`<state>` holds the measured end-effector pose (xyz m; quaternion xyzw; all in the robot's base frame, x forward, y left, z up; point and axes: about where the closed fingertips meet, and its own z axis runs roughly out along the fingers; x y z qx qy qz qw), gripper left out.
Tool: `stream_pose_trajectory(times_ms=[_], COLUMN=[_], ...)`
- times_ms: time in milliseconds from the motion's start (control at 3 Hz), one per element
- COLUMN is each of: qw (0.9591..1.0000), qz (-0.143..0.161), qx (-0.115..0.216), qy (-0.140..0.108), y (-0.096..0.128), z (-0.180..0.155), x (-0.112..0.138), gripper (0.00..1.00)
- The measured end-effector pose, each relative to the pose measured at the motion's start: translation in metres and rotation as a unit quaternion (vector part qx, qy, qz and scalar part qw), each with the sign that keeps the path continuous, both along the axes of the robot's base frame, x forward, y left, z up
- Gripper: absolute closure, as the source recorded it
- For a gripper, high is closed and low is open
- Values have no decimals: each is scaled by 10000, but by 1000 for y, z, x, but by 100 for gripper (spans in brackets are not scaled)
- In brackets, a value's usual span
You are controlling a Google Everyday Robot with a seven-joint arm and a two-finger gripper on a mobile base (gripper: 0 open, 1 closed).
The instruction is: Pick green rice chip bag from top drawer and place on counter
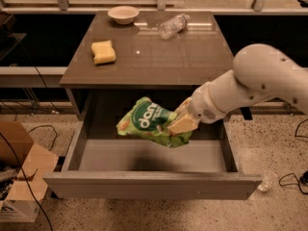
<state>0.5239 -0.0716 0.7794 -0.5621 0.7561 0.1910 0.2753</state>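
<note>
Now aloft over top drawer [153,186], crinkled green rice chip bag [150,122], pinched by gripper [179,125].

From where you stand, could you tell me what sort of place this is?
Probably a test kitchen or office workspace: a counter carrying a bowl, sponge and plastic bottle, a cardboard box on speckled floor. The gripper holds the green rice chip bag above the top drawer.
</note>
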Motion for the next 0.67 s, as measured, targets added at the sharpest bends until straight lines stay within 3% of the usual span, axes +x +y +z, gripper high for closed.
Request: stream_pose_trajectory(times_ms=[667], qw=[9944], qz=[-483], qx=[94], qy=[-938], y=[-72], z=[118], x=[36], gripper=[100])
